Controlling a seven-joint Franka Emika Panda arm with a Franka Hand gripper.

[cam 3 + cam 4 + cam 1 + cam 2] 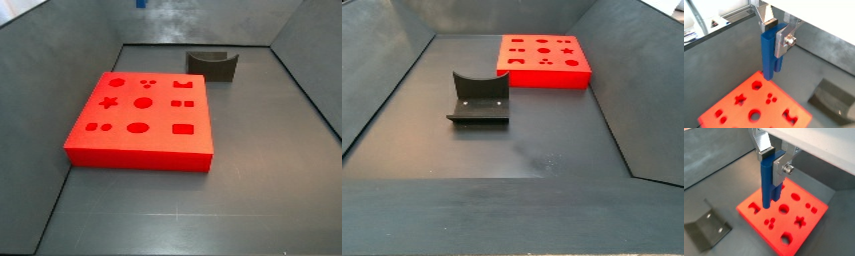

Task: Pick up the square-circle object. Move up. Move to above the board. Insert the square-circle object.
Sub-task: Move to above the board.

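Observation:
In both wrist views my gripper (774, 37) (774, 162) is shut on the square-circle object (767, 57) (767, 185), a slim blue peg hanging upright with its top between the silver fingers. Below it lies the board (734, 106) (751, 215), a flat red slab cut with star, round and square holes. The peg's lower end hangs in the air above the board near one edge, apart from it. Both side views show the board (160, 115) (543, 75) on the grey floor. The gripper appears in neither of them, and only the peg's lower end shows at the top edge of one.
The dark grey fixture (211, 63) (478, 100) stands on the floor apart from the board, and it also shows in the wrist views (831, 100) (707, 228). Sloping grey walls close in the floor on all sides.

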